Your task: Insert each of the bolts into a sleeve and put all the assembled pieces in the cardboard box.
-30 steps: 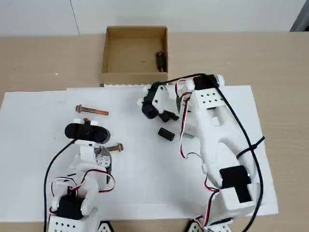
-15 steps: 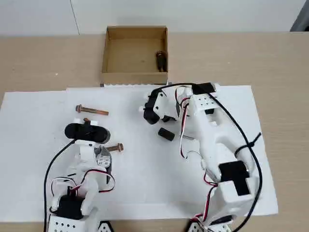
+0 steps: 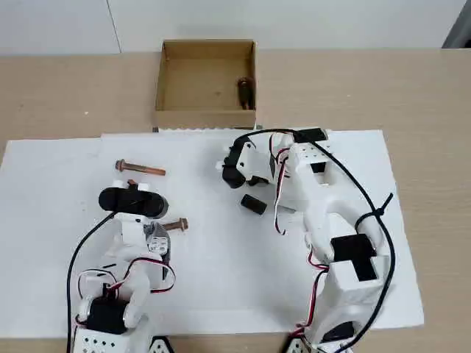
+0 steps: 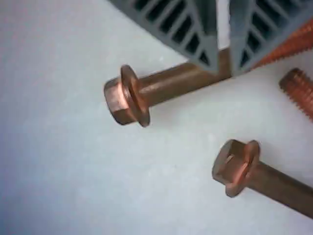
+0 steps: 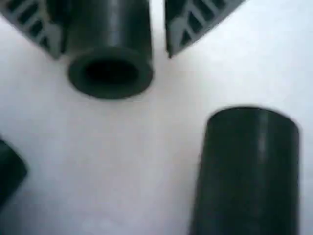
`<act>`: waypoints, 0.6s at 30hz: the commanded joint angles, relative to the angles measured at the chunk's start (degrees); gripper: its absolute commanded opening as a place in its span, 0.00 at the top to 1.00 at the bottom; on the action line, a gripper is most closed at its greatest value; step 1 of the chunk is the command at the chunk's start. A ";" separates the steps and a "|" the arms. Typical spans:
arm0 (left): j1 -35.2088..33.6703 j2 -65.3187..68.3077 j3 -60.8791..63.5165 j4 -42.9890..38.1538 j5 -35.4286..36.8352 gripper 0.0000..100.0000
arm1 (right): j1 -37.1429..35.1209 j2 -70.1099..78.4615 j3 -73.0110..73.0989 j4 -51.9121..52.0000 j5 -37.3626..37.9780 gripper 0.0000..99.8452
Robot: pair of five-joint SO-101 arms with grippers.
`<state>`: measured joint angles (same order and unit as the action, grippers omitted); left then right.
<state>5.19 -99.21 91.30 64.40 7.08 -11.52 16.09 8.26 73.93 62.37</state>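
My left gripper (image 4: 223, 61) is shut on the shank of a copper bolt (image 4: 161, 85), which lies on the white sheet with its head sticking out to the side (image 3: 176, 224). A second bolt (image 4: 244, 169) lies close by, and another bolt (image 3: 140, 169) lies farther back. My right gripper (image 5: 116, 51) has a black sleeve (image 5: 110, 73) between its open fingers, open end toward the camera. It lies just behind a loose sleeve (image 3: 254, 204) that lies flat (image 5: 244, 166). The cardboard box (image 3: 168, 81) at the back holds one assembled piece (image 3: 245, 92).
The white sheet (image 3: 221, 279) covers the table's middle, with bare wood around it. The right arm's body and cables (image 3: 331, 220) stretch across the sheet's right half. A dark object (image 5: 7, 176) sits at the edge of the right wrist view.
The right arm has drawn back from the box, its gripper shifting a little toward the loose sleeve. The left arm and its bolt have not moved.
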 commanded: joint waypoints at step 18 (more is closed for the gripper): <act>-0.09 -0.35 -0.13 -1.32 -0.44 1.00 | -2.59 -6.46 -8.53 4.88 -11.60 0.99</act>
<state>5.19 -99.21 91.30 64.40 7.08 -13.01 15.21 3.34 76.57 53.93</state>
